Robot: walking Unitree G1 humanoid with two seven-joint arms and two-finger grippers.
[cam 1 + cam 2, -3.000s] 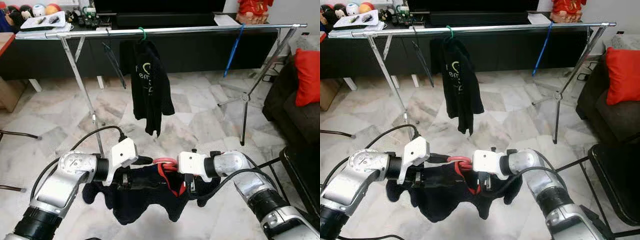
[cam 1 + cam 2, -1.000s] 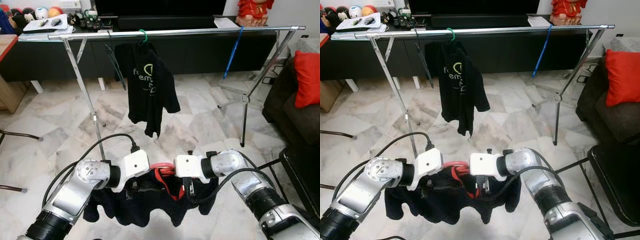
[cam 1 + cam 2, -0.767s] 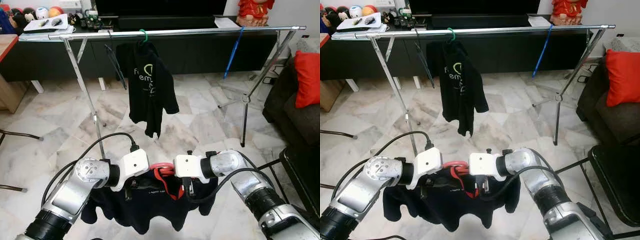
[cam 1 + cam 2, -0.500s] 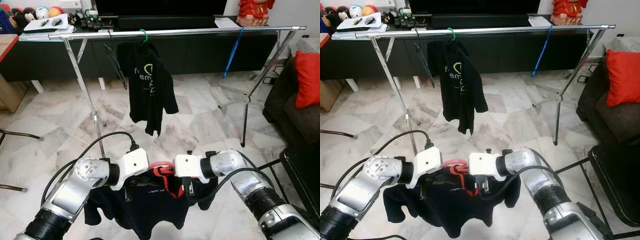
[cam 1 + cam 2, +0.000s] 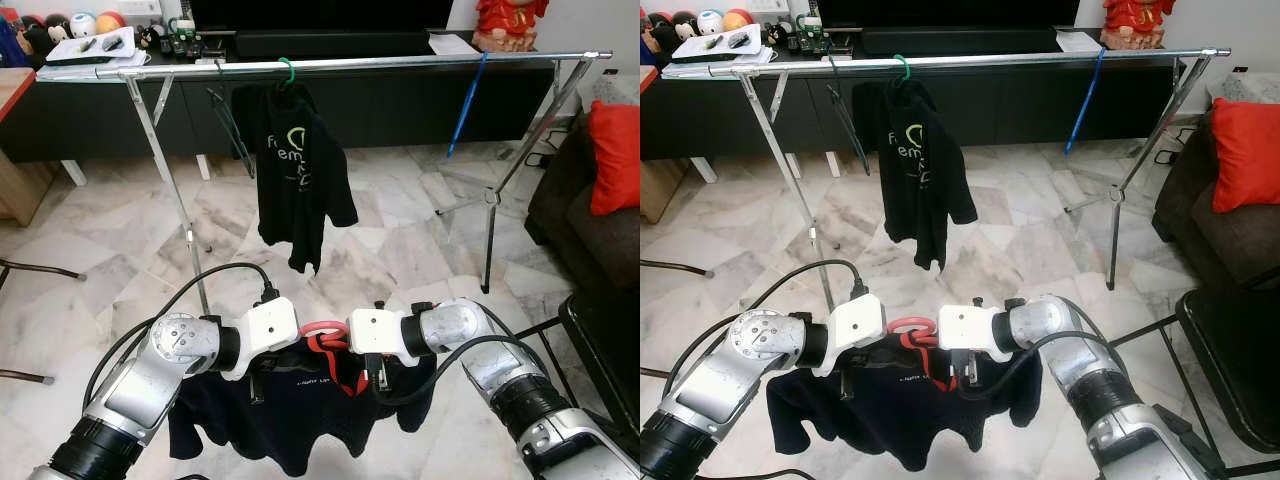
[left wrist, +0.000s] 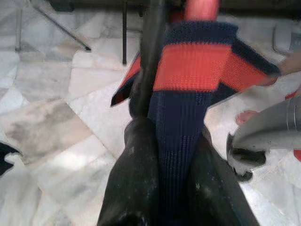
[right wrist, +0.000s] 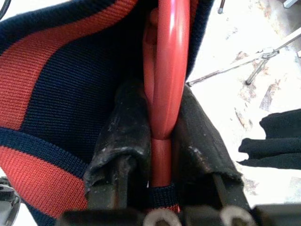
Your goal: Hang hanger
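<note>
Marble floor (image 5: 400,240), clothes rail (image 5: 400,62) ahead holding black shirt (image 5: 298,180), left gripper (image 6: 164,155) clenched on dark garment (image 5: 300,415), right gripper (image 7: 162,136) on red hanger (image 7: 168,70).

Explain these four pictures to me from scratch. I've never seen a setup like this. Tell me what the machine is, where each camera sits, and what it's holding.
This is a humanoid robot with two silver arms. The two wide pictures come from a stereo camera on its head, looking down and forward. The two close-ups come from cameras on its wrists, looking along each end effector's black fingers.

Low in front, the left end effector is shut on the collar of a dark shirt with red trim, and the right end effector is shut on the red hanger that carries it.

Ahead stands a metal clothes rail on a marble floor. A black shirt already hangs there on a green hanger, with a blue hanger further right.
</note>
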